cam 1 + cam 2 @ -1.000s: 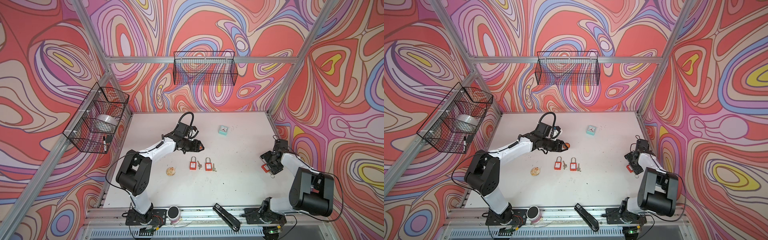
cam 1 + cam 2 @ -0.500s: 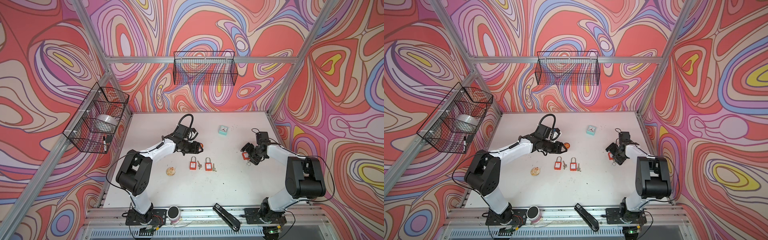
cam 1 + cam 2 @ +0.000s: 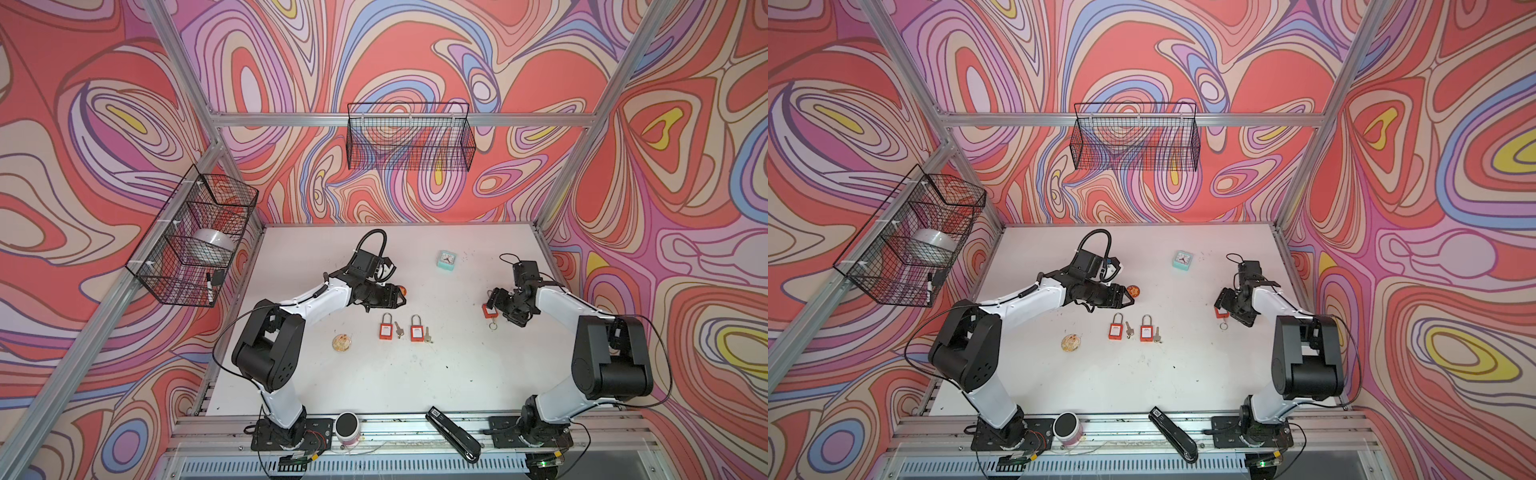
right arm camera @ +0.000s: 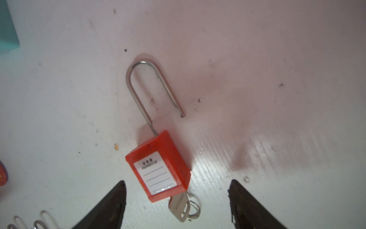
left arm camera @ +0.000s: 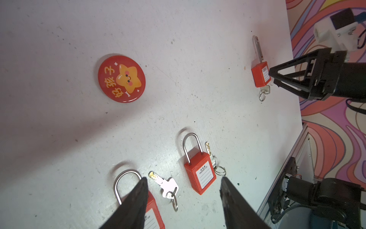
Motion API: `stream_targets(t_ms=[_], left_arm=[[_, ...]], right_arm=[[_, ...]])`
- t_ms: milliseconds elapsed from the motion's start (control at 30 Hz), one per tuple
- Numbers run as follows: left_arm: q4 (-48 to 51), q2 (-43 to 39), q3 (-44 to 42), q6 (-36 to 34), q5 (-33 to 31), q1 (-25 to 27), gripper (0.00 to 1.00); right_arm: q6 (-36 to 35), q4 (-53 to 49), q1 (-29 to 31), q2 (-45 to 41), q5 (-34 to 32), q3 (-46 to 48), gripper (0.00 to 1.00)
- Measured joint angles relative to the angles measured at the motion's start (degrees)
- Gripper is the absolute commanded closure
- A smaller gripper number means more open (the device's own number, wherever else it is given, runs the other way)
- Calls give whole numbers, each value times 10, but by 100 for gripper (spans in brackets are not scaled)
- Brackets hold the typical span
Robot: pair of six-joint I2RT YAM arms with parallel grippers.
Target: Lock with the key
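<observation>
Our right gripper (image 4: 177,182) hovers, jaws apart and empty, over the open padlock (image 4: 160,168) at the right of the table (image 3: 415,374), key (image 4: 178,206) in its base — we should pin the body, seat the shackle (image 4: 141,105) squarely, then turn the key.
</observation>
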State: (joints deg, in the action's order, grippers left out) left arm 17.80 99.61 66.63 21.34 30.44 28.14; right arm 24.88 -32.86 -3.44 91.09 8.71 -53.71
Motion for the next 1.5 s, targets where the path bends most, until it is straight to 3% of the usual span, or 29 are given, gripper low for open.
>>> stream_targets(t_ms=[367, 633, 767, 1000, 1500], left_arm=[[-2, 0, 0, 6, 2, 0, 40], [-5, 0, 0, 14, 3, 0, 40], [-9, -1, 0, 22, 8, 0, 40], [-37, -13, -8, 49, 23, 0, 40], [-172, -17, -33, 166, 101, 0, 42]], right_arm=[[-78, -5, 13, 59, 35, -43, 38], [-109, -31, 78, 92, -6, -63, 53], [-121, -42, 100, 92, -33, -69, 69], [-138, -58, 107, 93, -46, -85, 76], [-197, 62, 260, -17, 148, -71, 77]])
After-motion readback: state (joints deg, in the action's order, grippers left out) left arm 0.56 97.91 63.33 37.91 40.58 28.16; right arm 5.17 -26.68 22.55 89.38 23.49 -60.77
